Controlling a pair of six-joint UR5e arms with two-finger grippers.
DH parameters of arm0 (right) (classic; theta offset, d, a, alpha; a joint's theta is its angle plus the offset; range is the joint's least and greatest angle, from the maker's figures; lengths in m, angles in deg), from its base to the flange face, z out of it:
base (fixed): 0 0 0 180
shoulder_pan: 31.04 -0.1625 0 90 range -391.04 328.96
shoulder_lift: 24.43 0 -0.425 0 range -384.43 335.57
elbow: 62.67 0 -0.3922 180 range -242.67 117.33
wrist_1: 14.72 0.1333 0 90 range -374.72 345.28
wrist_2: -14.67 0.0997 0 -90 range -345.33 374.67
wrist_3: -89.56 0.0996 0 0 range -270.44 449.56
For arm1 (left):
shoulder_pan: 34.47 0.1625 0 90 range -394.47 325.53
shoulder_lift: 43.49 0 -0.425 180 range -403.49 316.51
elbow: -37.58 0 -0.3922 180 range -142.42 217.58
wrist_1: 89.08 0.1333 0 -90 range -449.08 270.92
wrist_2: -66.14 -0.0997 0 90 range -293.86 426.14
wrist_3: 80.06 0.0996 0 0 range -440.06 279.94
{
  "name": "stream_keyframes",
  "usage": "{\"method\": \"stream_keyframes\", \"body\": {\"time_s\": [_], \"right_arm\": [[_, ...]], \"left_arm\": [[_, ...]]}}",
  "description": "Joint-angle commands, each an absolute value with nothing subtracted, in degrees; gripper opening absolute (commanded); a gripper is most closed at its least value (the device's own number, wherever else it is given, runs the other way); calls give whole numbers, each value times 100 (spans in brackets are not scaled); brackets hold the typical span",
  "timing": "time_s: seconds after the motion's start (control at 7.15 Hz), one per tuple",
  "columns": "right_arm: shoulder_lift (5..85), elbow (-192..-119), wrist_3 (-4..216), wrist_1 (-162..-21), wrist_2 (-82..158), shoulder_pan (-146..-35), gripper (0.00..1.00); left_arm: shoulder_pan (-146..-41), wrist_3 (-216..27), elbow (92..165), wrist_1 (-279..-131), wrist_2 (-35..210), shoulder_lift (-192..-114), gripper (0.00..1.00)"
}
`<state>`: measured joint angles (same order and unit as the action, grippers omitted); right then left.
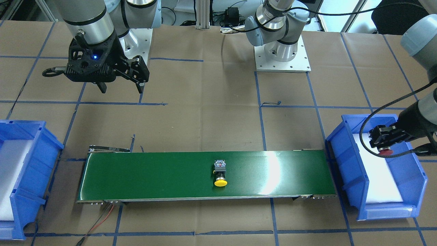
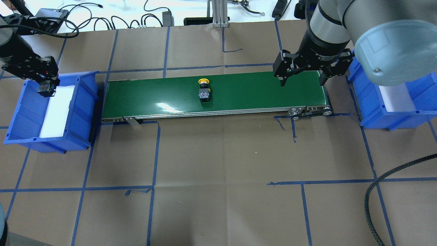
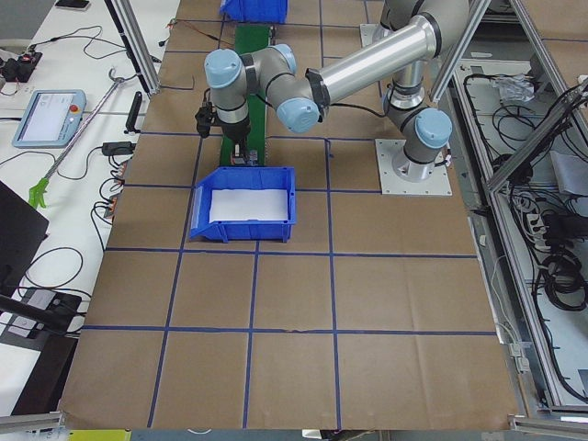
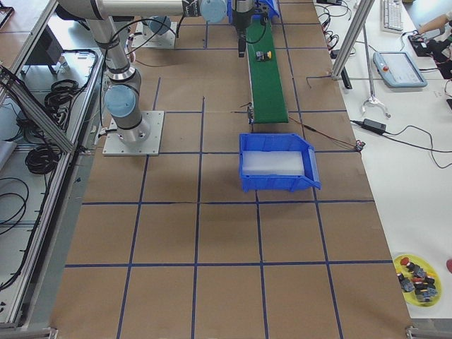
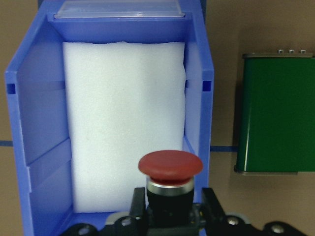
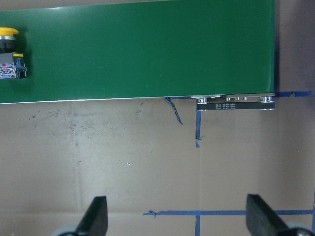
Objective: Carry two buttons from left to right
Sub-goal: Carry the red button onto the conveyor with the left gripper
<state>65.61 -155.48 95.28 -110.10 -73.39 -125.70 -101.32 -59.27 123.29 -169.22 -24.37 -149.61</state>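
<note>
L arm — left claw [image 1: 382, 145] clamped on red button [image 5: 170, 164], pointing down; R arm — right claw [image 2: 301, 83] jaws spread wide

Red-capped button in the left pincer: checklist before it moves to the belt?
1. Grip: ok, left pincer shut on red-capped push-button.
2. Clearance above white-foam-lined blue plastic bin: ok.
3. Green conveyor belt left end bare: ok.
4. Yellow-capped push-button at right end: not ok, lying mid-belt.
5. Right pincer open: ok.
</note>
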Motion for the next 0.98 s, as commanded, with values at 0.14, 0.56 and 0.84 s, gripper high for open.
{"method": "stream_keyframes", "body": {"time_s": [0.14, 0.56, 0.84], "right_arm": [[6548, -15548, 9572, -11435, -7296, -12570, 100], [6346, -15539, 9572, -11544, -7340, -12561, 100], [6346, -15548, 9563, -11544, -7366, -12561, 100]], "left_arm": [[-11179, -7211, 12328, -16915, -2430, -14984, 0], [-11269, -7197, 12398, -16915, -2429, -15115, 0], [-11287, -7136, 12398, -16915, -2421, -15352, 0]]}}
